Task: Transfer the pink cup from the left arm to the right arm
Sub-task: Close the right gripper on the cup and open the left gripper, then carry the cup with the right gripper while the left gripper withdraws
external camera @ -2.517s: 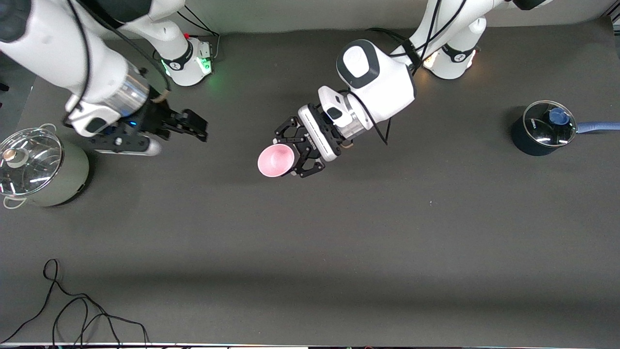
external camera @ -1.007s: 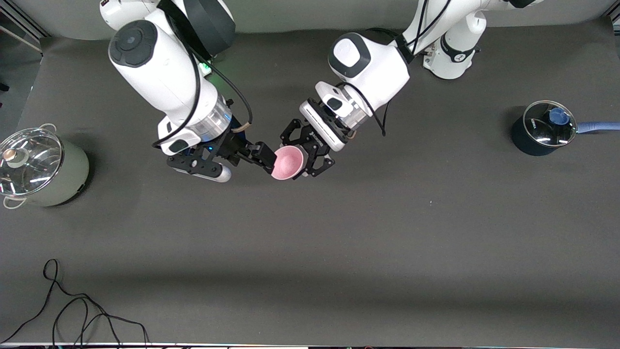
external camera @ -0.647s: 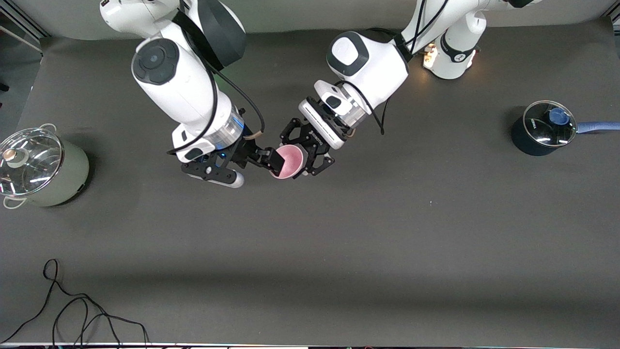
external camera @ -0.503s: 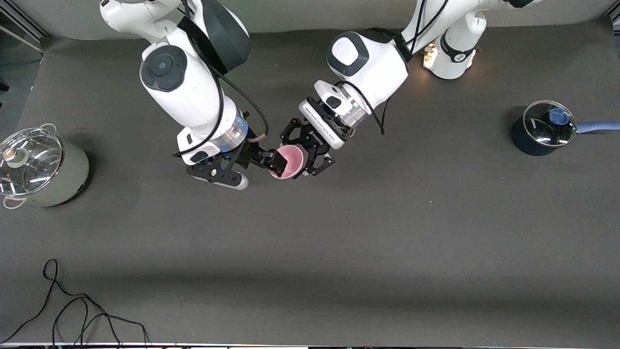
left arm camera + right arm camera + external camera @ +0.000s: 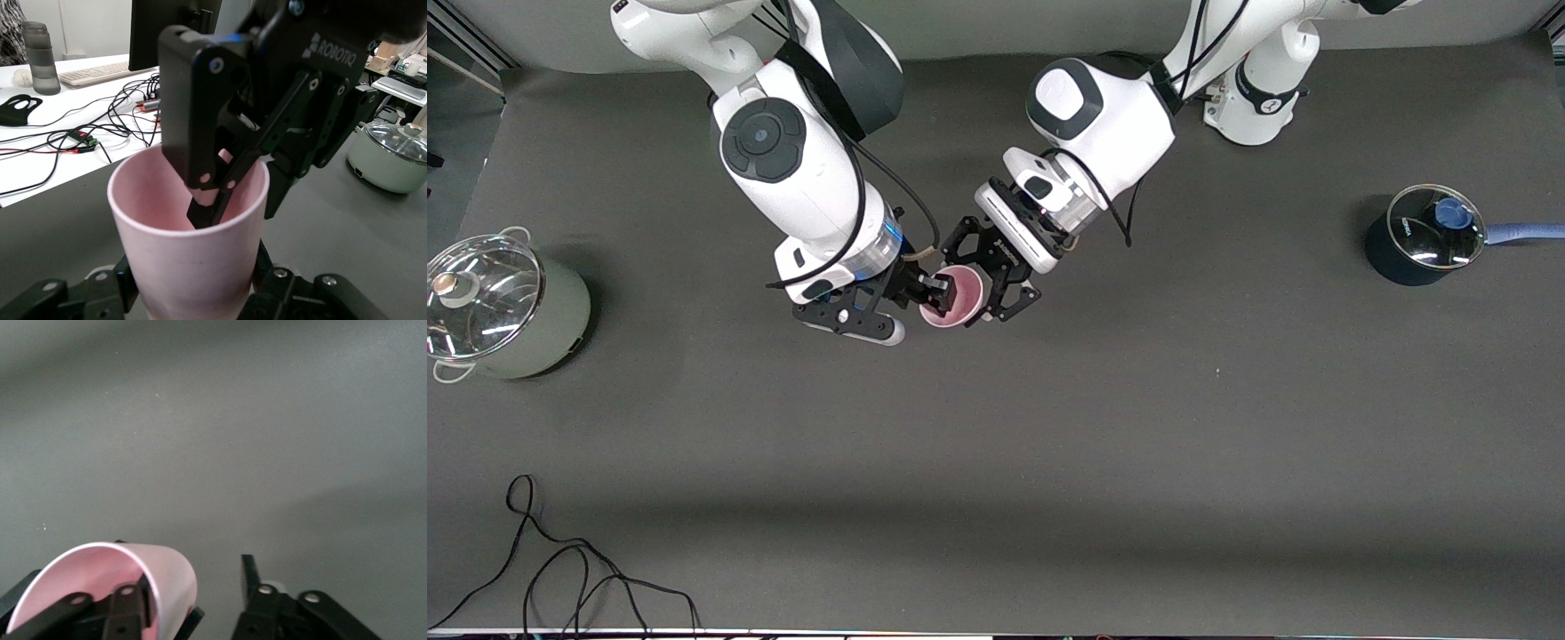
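Pink plastic marks the middle of the scene: the pink cup [image 5: 953,296] hangs above the grey counter [image 5: 1049,444], tilted so its open mouth shows to the front camera. It sits between the fingers of the left gripper [image 5: 983,289], which are closed on its lower body; in the left wrist view those fingers [image 5: 107,300] press against the cup [image 5: 193,267] near its base. The right gripper [image 5: 929,298] meets the cup from the right arm's end of the counter. One of its fingers [image 5: 213,200] dips inside the cup's mouth and the other [image 5: 280,190] stands just outside the wall, so the rim lies between them, spread apart and not pressed together. The right wrist view shows the same: the cup [image 5: 160,577] over one finger, the other finger [image 5: 257,593] apart from it. Farther toward the right arm's end stands a pale green pot [image 5: 507,307] with a glass lid. At the left arm's end sits a dark blue pot [image 5: 1409,249], also glass-lidded.
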Available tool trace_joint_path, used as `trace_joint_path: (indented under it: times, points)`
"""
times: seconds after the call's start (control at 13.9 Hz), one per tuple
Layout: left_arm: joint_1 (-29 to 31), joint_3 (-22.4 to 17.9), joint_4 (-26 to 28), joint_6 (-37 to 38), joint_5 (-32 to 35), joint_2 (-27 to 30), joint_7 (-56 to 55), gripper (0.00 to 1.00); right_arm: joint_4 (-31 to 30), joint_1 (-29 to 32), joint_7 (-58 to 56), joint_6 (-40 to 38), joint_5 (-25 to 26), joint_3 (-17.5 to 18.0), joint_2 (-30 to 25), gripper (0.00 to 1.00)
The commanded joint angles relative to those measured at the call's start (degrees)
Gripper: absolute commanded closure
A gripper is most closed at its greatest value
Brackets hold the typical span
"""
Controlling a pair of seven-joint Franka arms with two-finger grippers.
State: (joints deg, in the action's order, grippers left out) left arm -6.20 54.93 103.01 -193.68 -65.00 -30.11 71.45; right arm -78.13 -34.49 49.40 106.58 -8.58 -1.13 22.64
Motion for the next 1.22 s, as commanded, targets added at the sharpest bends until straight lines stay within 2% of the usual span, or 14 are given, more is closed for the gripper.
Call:
trace_joint_path:
  times: [0.0,0.22,0.29,0.36,0.5,0.72,0.86,1.01,1.15]
  points:
    - [-0.1,-0.4,0.4,-0.7,-0.7,1.5,-0.2,0.67,1.1,-0.1,-0.5,-1.3,0.8,-0.7,0.3,1.00]
    - [-0.1,-0.4,0.3,-0.7,-0.7,1.5,-0.2,0.29,1.2,0.2,-1.4,-1.6,0.9,-0.8,0.1,1.00]
    - [-0.1,-0.4,0.3,-0.8,-0.7,1.5,-0.3,0.13,1.2,0.3,-1.4,-1.6,0.8,-0.8,0.0,1.00]
    - [-0.1,-0.4,0.3,-0.7,-0.7,1.5,-0.3,0.07,1.2,0.3,-1.4,-1.6,0.8,-0.9,-0.1,1.00]
    - [-0.1,-0.4,0.2,-0.8,-0.8,1.5,-0.4,0.01,1.6,0.4,-1.5,-2.3,0.8,-1.2,-0.4,1.00]
    - [-0.1,-0.4,-0.1,-0.8,-1.0,1.5,-0.6,0.01,7.0,1.8,-2.9,-9.7,0.8,-1.5,-0.3,1.00]
    - [-0.1,-0.4,-0.1,-1.0,-1.2,1.5,-0.9,0.01,10.3,3.6,-8.8,-15.3,0.8,-1.9,-1.1,1.00]
    - [0.2,-0.5,-0.2,-2.0,-1.1,1.5,-3.1,0.01,9.7,5.5,-14.9,-18.3,0.8,-4.5,-4.6,1.00]
    - [1.9,-1.1,-0.3,-3.9,-1.2,1.5,-3.2,0.01,9.2,5.6,-23.5,-22.8,0.8,-10.2,-6.8,1.00]
